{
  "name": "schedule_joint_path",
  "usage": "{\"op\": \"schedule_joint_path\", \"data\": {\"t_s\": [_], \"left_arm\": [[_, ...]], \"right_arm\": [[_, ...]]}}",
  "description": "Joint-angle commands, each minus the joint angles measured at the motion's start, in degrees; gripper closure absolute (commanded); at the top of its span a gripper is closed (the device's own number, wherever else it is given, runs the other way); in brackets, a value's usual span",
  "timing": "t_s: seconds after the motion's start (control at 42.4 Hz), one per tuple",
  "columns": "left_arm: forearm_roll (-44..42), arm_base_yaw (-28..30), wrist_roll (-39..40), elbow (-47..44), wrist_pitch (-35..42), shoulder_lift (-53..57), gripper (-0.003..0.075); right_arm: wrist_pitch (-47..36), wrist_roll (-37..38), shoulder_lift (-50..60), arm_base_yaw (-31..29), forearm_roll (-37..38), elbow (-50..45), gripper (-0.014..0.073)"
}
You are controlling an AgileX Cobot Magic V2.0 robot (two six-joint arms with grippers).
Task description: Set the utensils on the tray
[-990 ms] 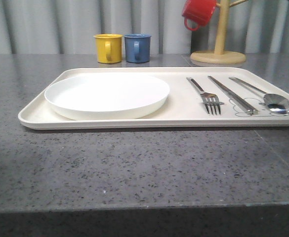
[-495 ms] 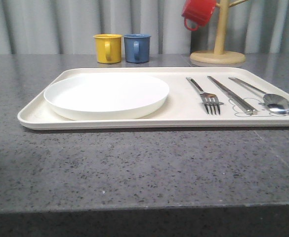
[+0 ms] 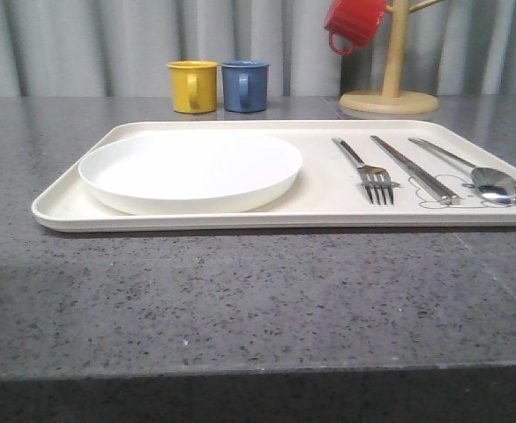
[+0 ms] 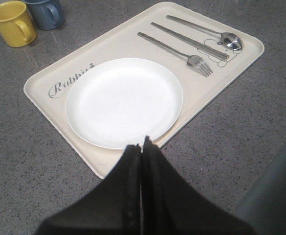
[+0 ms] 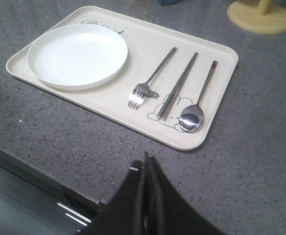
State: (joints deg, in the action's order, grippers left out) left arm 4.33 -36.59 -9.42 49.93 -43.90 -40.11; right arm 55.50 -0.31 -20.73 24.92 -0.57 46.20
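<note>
Your left gripper [image 4: 143, 147] and right gripper [image 5: 145, 164] sat pressed closed, empty, above table short of tray [image 3: 63, 207]. Plate [image 3: 191, 169], fork [image 3: 368, 172], bar [image 3: 414, 169], spoon [image 3: 482, 176] all lay on tray, well apart from both. Task looked finished; you needed no further grasp.

On the cream rectangular plastic tray [image 5: 221, 56] lie a round white plate [image 5: 77, 56], silver metal fork [image 5: 150, 80], straight silver bar [image 5: 178, 84] and silver spoon [image 5: 199, 101].
</note>
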Motion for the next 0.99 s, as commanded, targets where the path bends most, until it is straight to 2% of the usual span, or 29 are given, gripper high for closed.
{"op": "schedule_joint_path", "data": {"t_s": [0.0,0.377,0.519,0.684,0.872,0.967], "left_arm": [[0.34,-0.40,0.69,1.44,4.70,0.19,0.0741],[0.34,-0.40,0.69,1.44,4.70,0.19,0.0741],[0.65,1.06,0.69,-0.56,5.94,3.72,0.0741],[-5.81,8.86,0.24,-5.70,9.05,9.54,0.0741],[-6.25,19.77,0.24,-16.74,15.08,19.02,0.0741],[-6.25,24.56,0.24,-22.74,20.78,23.91,0.0741]], "right_arm": [[-4.72,-0.86,-0.69,0.23,-0.10,1.19,0.0652],[-4.72,-0.86,-0.69,0.23,-0.10,1.19,0.0652],[-4.80,-0.86,-0.69,0.23,-0.10,1.19,0.0652],[-4.80,-0.86,-0.69,0.23,-0.10,1.19,0.0652],[-4.80,-0.86,-0.69,0.23,-0.10,1.19,0.0652],[-4.80,-0.86,-0.69,0.23,-0.10,1.19,0.0652]]}}
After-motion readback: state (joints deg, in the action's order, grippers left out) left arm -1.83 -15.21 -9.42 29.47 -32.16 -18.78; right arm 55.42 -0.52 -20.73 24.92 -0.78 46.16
